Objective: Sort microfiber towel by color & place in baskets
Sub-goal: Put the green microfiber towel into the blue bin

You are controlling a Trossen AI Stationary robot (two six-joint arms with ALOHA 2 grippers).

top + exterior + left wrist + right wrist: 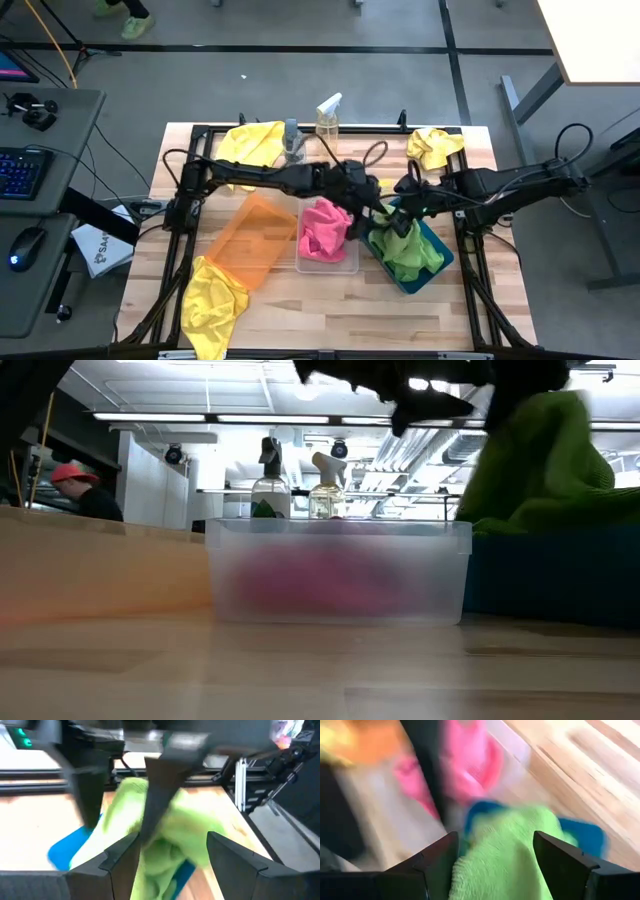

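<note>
Both grippers meet over the teal blue plastic basket near the table's right edge. Left gripper: fingers spread in its wrist view, nothing between them, lime green microfiber towels directly ahead. Right gripper: fingers likewise parted wide, hovering just above the same lime green heap; whether they touch it cannot be told. The green towels are piled in the teal basket, bulging above its rim.

Beside it, toward the table's middle, the clear rectangular plastic basket holds crumpled bright pink fuzzy towels. Next left, the translucent orange plastic basket sits tilted.

Yellow fuzzy towels lie loose on the wooden table: one at the front left corner, one at the back left, one at the back right corner. Two clear spray bottles stand at the back edge, middle.

No legible labels or writing.
</note>
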